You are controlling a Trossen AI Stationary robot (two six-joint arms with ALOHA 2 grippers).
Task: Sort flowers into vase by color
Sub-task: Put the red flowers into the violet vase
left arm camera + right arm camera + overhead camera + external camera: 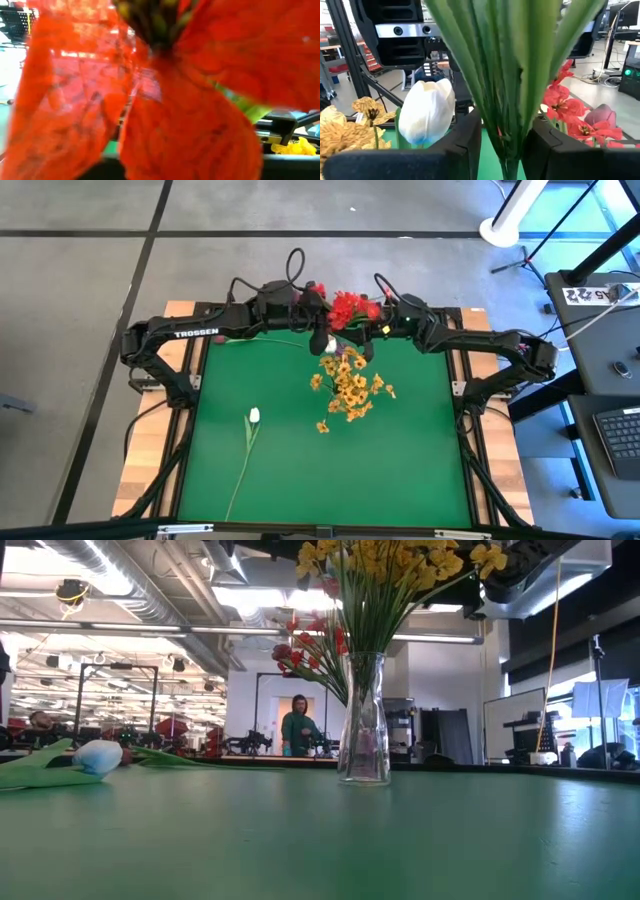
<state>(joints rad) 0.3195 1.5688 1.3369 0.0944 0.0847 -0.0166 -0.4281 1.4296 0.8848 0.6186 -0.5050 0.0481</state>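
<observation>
A clear glass vase (pixel 363 730) stands toward the table's far middle. It holds yellow blossom clusters (pixel 350 385) and red blossoms (pixel 310 648) that lean out of its mouth. Both arms meet above it at the far edge. My left gripper (pixel 318 310) is beside the red blossoms (pixel 350 308); a red blossom (pixel 165 100) fills its wrist view. My right gripper (pixel 502 150) is part open around a bundle of green stems and leaves, with a white tulip bud (pixel 427 112) beside it. Another white tulip (pixel 254 416) lies flat on the mat, left of the middle. A dark pink-maroon bud is among the red blossoms. My right gripper has green stems and long leaves (pixel 510 130) between its two fingers (pixel 465 145), which lie across them. The greenery rises past the camera. Which flower it belongs to, and how far back it reaches, does not show.
The green mat (pixel 420 470) lies open on the near and right sides. The lying tulip's long stem (pixel 240 470) runs toward the near edge. Wooden boards and the arms' dark frames border the mat. A person (pixel 298 725) stands far back in the room.
</observation>
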